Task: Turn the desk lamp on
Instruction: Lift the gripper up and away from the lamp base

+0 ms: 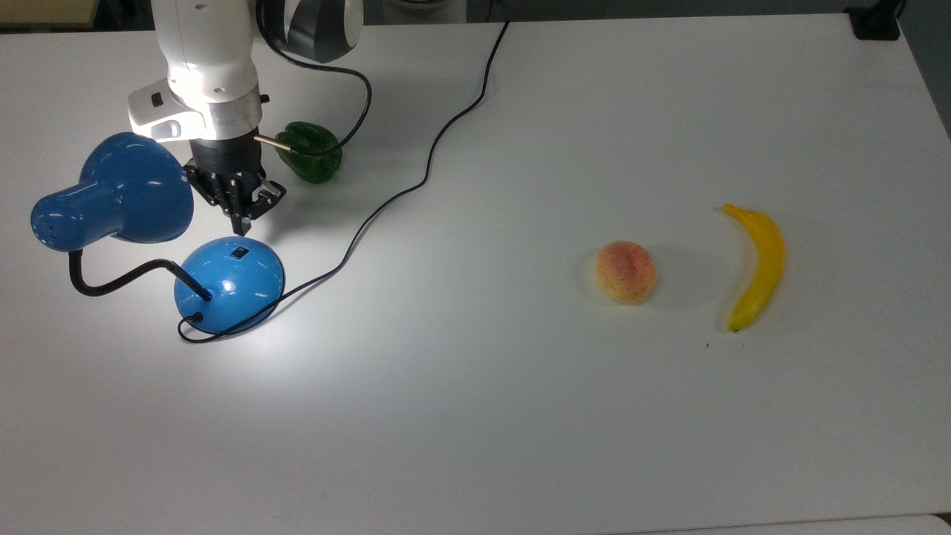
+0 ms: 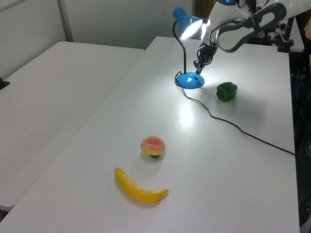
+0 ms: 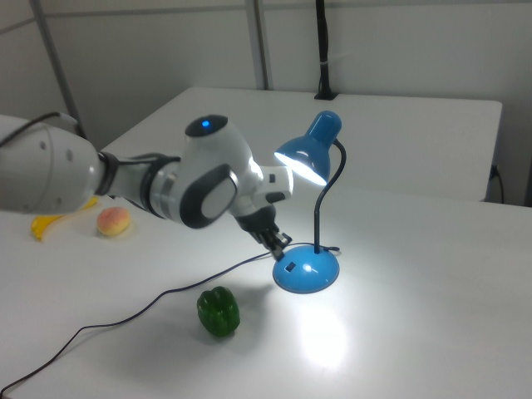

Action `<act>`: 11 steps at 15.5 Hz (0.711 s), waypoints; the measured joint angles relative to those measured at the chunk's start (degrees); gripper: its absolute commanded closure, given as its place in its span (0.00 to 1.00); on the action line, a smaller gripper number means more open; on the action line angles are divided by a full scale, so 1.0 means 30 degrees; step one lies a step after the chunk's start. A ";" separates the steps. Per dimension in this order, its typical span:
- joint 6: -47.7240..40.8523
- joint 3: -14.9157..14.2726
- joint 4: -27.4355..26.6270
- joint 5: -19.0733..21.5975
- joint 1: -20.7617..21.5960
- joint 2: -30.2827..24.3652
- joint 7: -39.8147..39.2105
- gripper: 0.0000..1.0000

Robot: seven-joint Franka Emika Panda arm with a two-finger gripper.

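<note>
The glossy blue desk lamp [image 1: 126,223] stands at the top view's left on the white table [image 1: 520,409], lit, with a bright pool cast beneath its shade. The black two-finger gripper [image 1: 239,215] is held just above the small black switch [image 1: 238,253] on the domed base, fingers nearly closed and empty. Withdrawal should be made straight upward, so that the base is not dragged and the switch is not pressed again.

Setting: robotics lab or test room.
Work surface: wide white counter [image 1: 520,416], with a second white counter [image 2: 53,92] beside it at the left view's left.
Walls: plain pale partition panels with metal uprights [image 3: 150,58].
Equipment: white robot arm [image 3: 125,179] reaching over the counter; black cable [image 1: 416,178] trailing across the surface.
Props: banana [image 1: 756,264], peach [image 1: 626,271], green bell pepper [image 1: 312,152], laid out well apart like test objects.
</note>
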 measured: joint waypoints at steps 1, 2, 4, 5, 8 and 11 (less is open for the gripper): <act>-0.1288 0.0055 0.0005 -0.0003 0.0260 -0.0505 0.0000 1.00; -0.2431 0.0109 0.0009 -0.0004 0.0569 -0.0992 0.0000 1.00; -0.4433 0.0185 0.0019 -0.0008 0.1301 -0.1867 -0.0001 1.00; -0.5414 0.0207 0.0035 -0.0027 0.1733 -0.2258 -0.0003 1.00; -0.7966 0.0254 0.0176 -0.0343 0.3141 -0.3373 -0.0188 1.00; -1.1122 0.0273 0.1136 -0.0415 0.4390 -0.4254 -0.1212 1.00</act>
